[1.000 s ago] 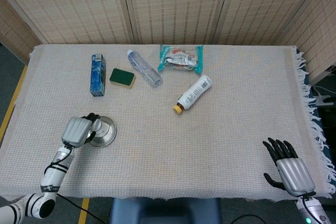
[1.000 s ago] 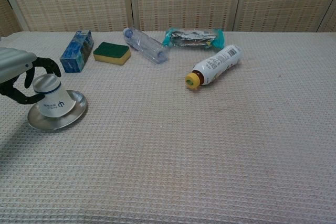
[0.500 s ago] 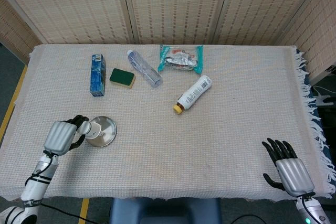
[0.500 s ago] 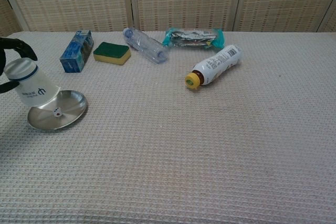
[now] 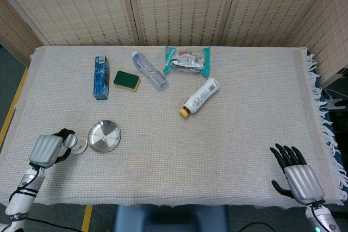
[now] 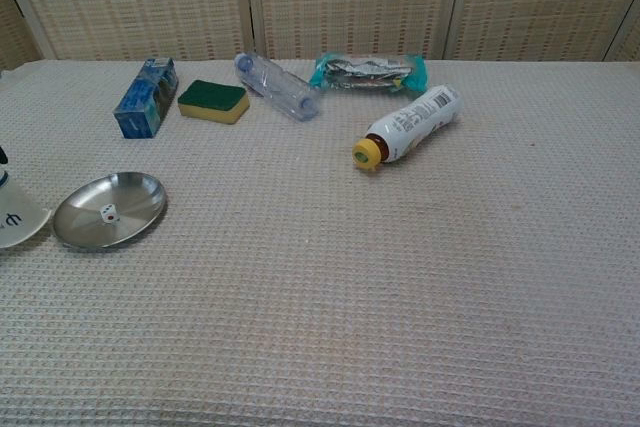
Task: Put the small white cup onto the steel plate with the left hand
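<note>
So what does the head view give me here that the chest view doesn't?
Only the head view shows both hands: the left hand holding the small white cup just left of the steel plate, and the right hand, fingers spread, near the table's front right corner. Only the chest view shows a small die lying in the plate. Both show the plate, the cup (cut off at the chest view's edge), blue box, sponge and bottles.
</note>
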You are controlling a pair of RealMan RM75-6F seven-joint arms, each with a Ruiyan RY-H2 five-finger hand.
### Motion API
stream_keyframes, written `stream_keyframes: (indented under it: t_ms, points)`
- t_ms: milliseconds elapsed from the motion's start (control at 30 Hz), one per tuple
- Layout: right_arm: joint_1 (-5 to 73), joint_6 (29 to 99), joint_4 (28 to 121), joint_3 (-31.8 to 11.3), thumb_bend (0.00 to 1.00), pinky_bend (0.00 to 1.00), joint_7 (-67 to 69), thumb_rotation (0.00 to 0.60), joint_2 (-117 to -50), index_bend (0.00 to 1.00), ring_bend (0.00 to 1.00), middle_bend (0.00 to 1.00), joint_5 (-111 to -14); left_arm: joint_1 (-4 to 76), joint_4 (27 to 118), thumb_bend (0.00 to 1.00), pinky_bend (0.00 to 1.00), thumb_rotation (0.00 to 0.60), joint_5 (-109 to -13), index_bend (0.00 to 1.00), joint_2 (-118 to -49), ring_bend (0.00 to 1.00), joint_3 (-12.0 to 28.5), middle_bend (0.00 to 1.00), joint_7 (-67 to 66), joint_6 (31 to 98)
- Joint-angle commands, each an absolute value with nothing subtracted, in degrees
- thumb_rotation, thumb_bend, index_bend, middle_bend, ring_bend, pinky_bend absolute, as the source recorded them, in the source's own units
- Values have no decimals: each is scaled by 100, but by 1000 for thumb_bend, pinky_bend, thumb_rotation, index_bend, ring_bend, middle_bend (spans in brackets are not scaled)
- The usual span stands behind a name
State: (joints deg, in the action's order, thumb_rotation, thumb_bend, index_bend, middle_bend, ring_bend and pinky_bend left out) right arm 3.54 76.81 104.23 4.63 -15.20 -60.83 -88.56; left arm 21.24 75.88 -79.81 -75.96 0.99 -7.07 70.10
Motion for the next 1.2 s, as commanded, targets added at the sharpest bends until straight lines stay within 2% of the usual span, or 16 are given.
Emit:
stream_keyframes:
  t_ms: [33,267,333,433,500,533,600,667,867,967,1100,1200]
  points:
    - [347,7703,10426,458,202,0,-1511,530,-6073,0,0,0,-8860,2129,7446,448,647,600,-7904,514,-7702,502,121,644,-815,6922]
    - [342,7709,10431,464,202,0,-1509,531,-6067,0,0,0,-8877,2136,7350,453,629,600,-7832,508,-7762,472,179,636,-837,6820]
    - [340,7709,10434,465,202,0,-1513,531,-6069,0,0,0,-8876,2132,7332,451,592,600,-7863,475,-7762,463,183,606,-822,6836]
    - [340,7702,10436,466,202,0,-1510,531,-6068,0,0,0,-8875,2087,7330,432,480,600,-7901,259,-7781,382,206,437,-658,6924]
    - [341,7704,10434,462,202,0,-1515,531,-6069,0,0,0,-8871,2075,7405,406,395,600,-7888,78,-7711,236,198,255,-533,6861]
    - [341,7703,10435,462,202,0,-1514,531,-6070,0,0,0,-8873,2075,7433,399,362,600,-7886,43,-7676,188,195,204,-502,6835]
    - [339,7711,10432,461,201,0,-1527,531,-6071,0,0,0,-8881,2068,7481,387,211,600,-7915,0,-7612,52,194,67,-447,6836]
    - [333,7721,10437,463,202,0,-1536,530,-6070,0,0,0,-8886,2022,7506,383,107,600,-8004,0,-7579,4,209,18,-403,7004]
    - [309,7782,10446,469,202,0,-1541,530,-6075,0,0,0,-8945,1849,7880,362,75,600,-8351,0,-7291,0,105,0,-201,7405]
    - [288,7838,10451,477,202,0,-1523,530,-6066,0,0,0,-9000,1665,8139,353,68,600,-8563,0,-7124,0,49,0,-14,7796]
    - [241,8044,10370,454,202,0,-1483,530,-6100,0,0,0,-9180,1156,8364,353,59,600,-9011,0,-7015,0,-169,0,376,8715]
    - [230,8092,10335,444,202,0,-1481,529,-6122,0,0,0,-9217,1053,8352,352,53,600,-9094,0,-7034,0,-221,0,442,8877]
